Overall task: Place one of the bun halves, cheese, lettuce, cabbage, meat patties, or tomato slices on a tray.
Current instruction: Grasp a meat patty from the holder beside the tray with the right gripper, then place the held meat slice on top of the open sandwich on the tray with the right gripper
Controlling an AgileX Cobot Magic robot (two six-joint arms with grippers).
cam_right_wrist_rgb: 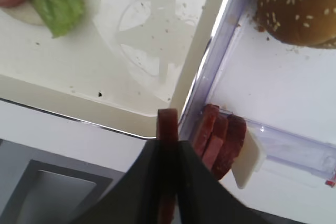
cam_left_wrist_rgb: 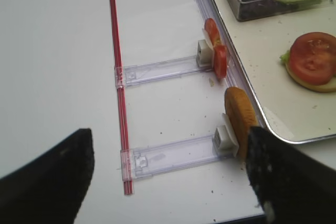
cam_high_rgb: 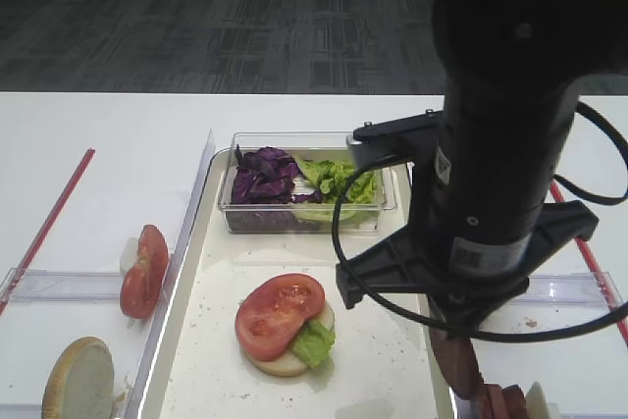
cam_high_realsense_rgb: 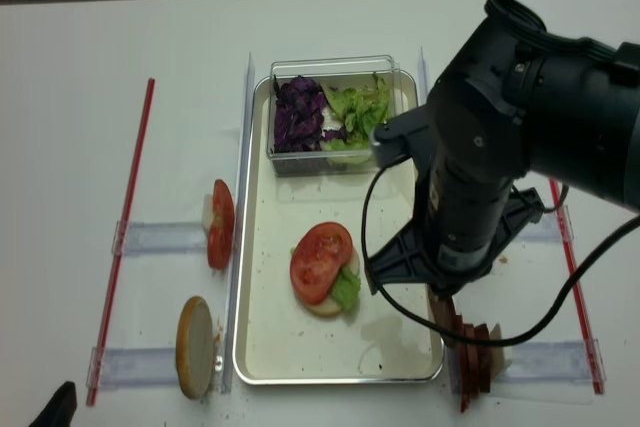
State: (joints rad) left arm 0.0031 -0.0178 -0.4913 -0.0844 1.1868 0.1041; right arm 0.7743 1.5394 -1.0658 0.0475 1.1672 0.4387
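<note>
Beside the tray (cam_right_wrist_rgb: 157, 106) rim, right gripper (cam_right_wrist_rgb: 168, 145) pinches a meat patty (cam_right_wrist_rgb: 168, 124).

Bulky black right arm (cam_high_rgb: 500, 144) with white labels and looping black cable (cam_high_rgb: 345, 262).

The counter (cam_high_realsense_rgb: 80, 67) is white and plain. A long red strip (cam_high_realsense_rgb: 122, 237) lies on it, far left of the clear plastic box (cam_high_realsense_rgb: 335, 65); a second red strip (cam_high_realsense_rgb: 572, 277) lies on the right side of that box, partly hidden. Clear plastic rails (cam_left_wrist_rgb: 157, 71) run across from the left red strip, each one ending in a small white block (cam_left_wrist_rgb: 203, 52). Behind the counter, beyond the box, there is a dark grey patterned floor (cam_high_rgb: 196, 17).
</note>
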